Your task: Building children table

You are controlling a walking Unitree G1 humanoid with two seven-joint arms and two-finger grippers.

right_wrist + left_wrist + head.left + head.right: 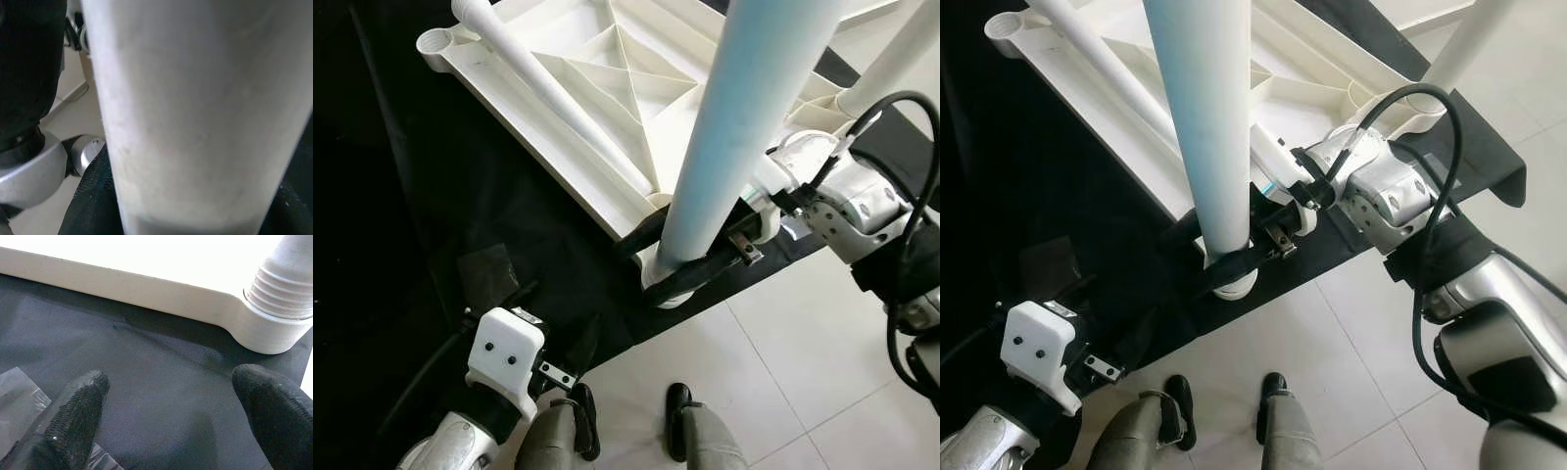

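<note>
While the right pincer point(1234, 257) is clenched round the base of an upright leg point(1206, 117) at the near corner socket point(1234, 284), the leg wants keeping plumb and turning squarely so its thread seats without crossing. Tabletop point(578, 88): white plastic, ribbed underside up, lying on a black cloth point(460, 196) over a table; a second leg point(548, 88) lies across it. Left pincer point(171, 401): released, low over the cloth near the socket.

Head cameras look down; right wrist camera hugs the table leg point(195, 112).
</note>
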